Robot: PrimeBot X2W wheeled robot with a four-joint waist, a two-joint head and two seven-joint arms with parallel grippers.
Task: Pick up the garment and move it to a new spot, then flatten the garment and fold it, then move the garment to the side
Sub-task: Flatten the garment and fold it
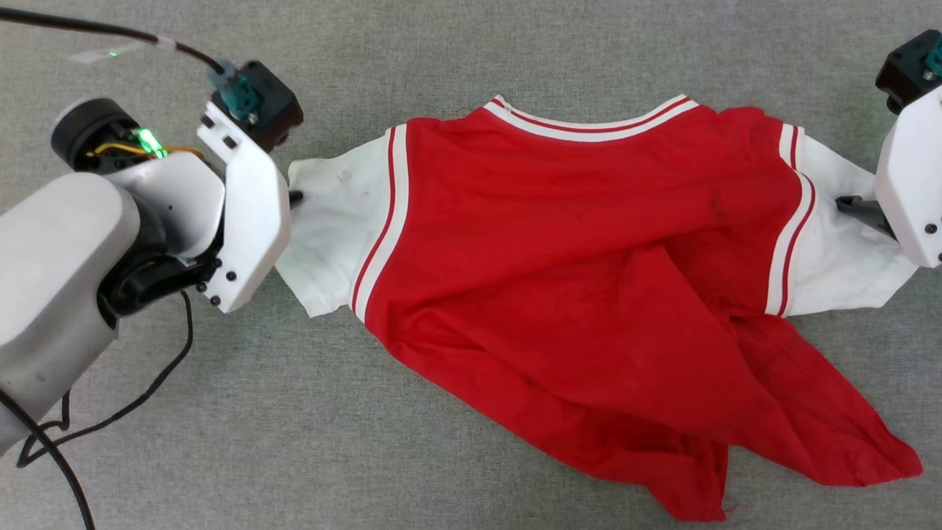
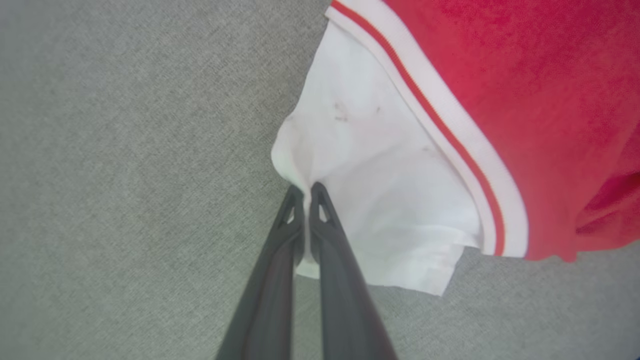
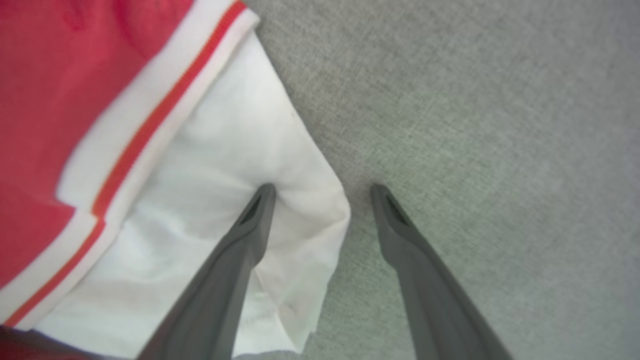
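Left gripper (image 2: 306,192) clamped on garment's (image 1: 559,243) sleeve edge (image 2: 295,175); right gripper (image 3: 322,189) fingers apart, seemingly astride other sleeve (image 3: 225,150): close there first, then stretch flat.

Grey woven surface (image 1: 471,44) thruout (fine weave); black cable (image 1: 168,373) trailing lower left.

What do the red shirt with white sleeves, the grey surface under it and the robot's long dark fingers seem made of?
Red shirt with white sleeves: soft matte knit cloth, judging by its limp folds.
Grey surface: likely low-pile carpet or felt, showing a fine woven grain.
Long dark fingers: probably moulded plastic or rubber, smooth with a dull sheen.
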